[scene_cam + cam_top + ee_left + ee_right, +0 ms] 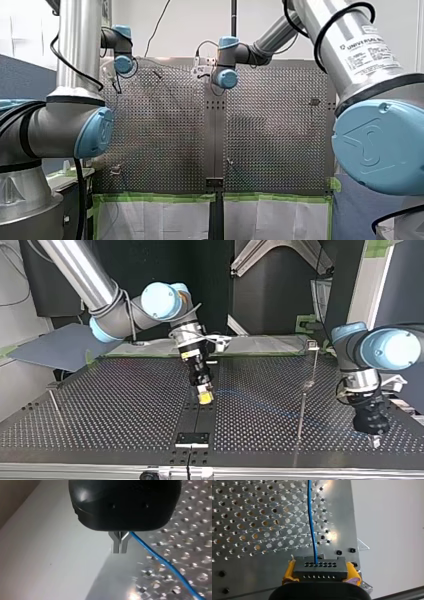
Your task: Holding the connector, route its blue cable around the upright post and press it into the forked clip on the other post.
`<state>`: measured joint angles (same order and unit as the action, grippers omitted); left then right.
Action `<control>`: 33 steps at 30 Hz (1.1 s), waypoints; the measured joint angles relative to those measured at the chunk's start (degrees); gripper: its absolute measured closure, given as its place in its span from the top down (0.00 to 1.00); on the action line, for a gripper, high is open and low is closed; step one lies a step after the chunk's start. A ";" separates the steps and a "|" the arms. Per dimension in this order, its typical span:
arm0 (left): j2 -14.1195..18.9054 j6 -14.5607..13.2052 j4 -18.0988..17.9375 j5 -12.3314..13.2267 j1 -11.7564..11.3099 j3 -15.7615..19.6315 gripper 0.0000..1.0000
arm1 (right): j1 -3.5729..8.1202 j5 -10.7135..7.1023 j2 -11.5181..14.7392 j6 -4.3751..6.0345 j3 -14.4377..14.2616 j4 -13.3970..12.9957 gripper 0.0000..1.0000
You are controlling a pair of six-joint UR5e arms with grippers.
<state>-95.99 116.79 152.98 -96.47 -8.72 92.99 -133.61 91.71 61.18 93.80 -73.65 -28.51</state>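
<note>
Front view first: not much to be had here. My left arm (80,65) and my right arm (350,50) are both reached out toward the far edge of the bench (270,125), and the grippers are too small to read.

Top view: the right gripper (204,397) is seen low over the middle of the bench, yellow pads down. The left gripper (374,439) is parked at the bench corner, well apart from it. One thin post (303,405) is planted between the two grippers, and another post (54,402) is near the opposite side edge. Which one carries the forked clip can't be made out.

Left wrist view: the metal fingers (120,543) are pressed together, and the blue cable (162,561) comes out right at them, so it looks pinched there. From there it is trailed off over the bench holes.

Right wrist view: the connector (320,568) is clamped between the yellow pads (288,571), with the cable leaving its face and running straight ahead.

So only the grasping part looks done. No wrap around a post can be seen and nothing is pressed into a clip, so all the routing is probably left.
</note>
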 joint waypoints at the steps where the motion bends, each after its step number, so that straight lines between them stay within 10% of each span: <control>1: -0.09 -0.12 -0.05 0.45 -0.02 0.16 0.05 | 0.03 0.00 -0.06 0.00 0.01 0.02 0.00; 13: -1.59 0.35 -3.37 4.80 0.92 3.55 0.08 | 1.07 0.28 -0.79 -0.03 0.03 0.38 0.00; 33: -5.96 -0.35 -1.64 4.35 4.40 3.82 0.08 | 2.46 1.52 -5.11 -0.37 -0.07 4.91 0.00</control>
<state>-101.95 116.44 151.35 -92.12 -4.31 96.81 -131.14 93.23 56.07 93.42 -73.72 -23.60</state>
